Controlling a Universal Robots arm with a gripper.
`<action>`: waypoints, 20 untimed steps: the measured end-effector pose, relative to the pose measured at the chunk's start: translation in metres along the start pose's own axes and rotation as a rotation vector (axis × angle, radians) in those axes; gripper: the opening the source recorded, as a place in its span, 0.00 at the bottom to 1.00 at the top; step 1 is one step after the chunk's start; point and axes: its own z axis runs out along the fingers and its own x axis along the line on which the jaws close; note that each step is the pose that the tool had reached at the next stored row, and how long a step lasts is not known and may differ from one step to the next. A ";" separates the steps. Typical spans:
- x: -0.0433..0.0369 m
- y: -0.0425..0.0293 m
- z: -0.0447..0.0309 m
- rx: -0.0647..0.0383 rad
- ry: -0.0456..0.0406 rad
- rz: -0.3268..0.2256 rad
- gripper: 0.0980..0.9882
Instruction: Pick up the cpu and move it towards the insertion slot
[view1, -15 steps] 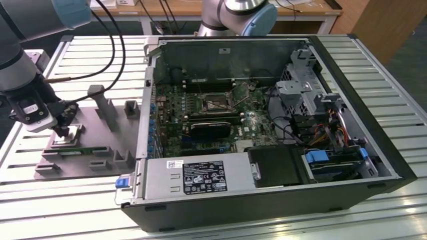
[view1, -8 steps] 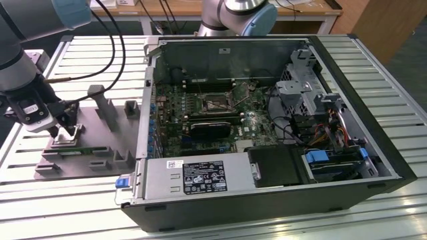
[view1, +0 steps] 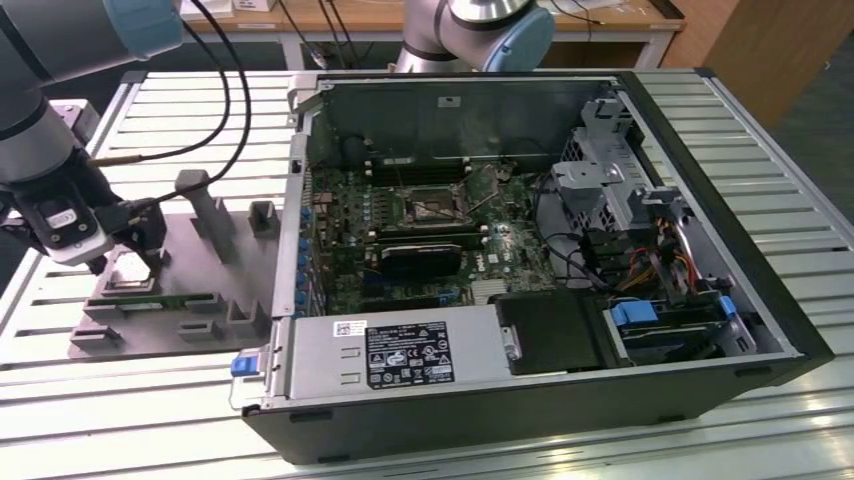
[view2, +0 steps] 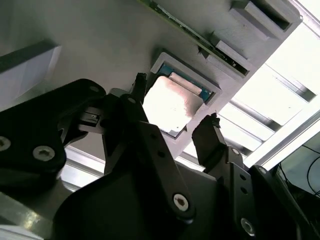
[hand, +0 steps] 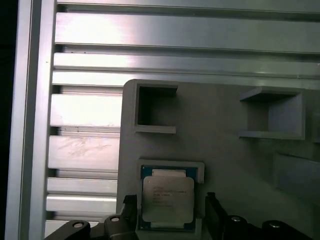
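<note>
The cpu (hand: 167, 199) lies flat, metal top up, in a square recess of the grey fixture plate (hand: 225, 160), which rests on the slatted table (view1: 774, 120) at the exterior view's left. The gripper (hand: 170, 202) hangs over it with its 2 fingers (view2: 212, 135) spread wide, 1 on each side of the chip, not clamping it. The insertion slot (view1: 434, 207) sits on the motherboard (view1: 347, 230) inside the open computer case (view1: 747, 250), well apart from the cpu.

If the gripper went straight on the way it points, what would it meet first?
Probably the cpu, lying in its recess in the gray holder plate: the gripper has its open fingers either side of it. The gap is hard to judge.
</note>
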 end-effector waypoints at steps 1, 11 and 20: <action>0.0000 0.0000 0.0002 0.000 -0.0004 0.009 0.62; 0.0003 -0.0001 0.0055 0.000 -0.0020 0.058 0.62; 0.0017 -0.0003 0.0112 0.000 -0.0092 0.054 0.62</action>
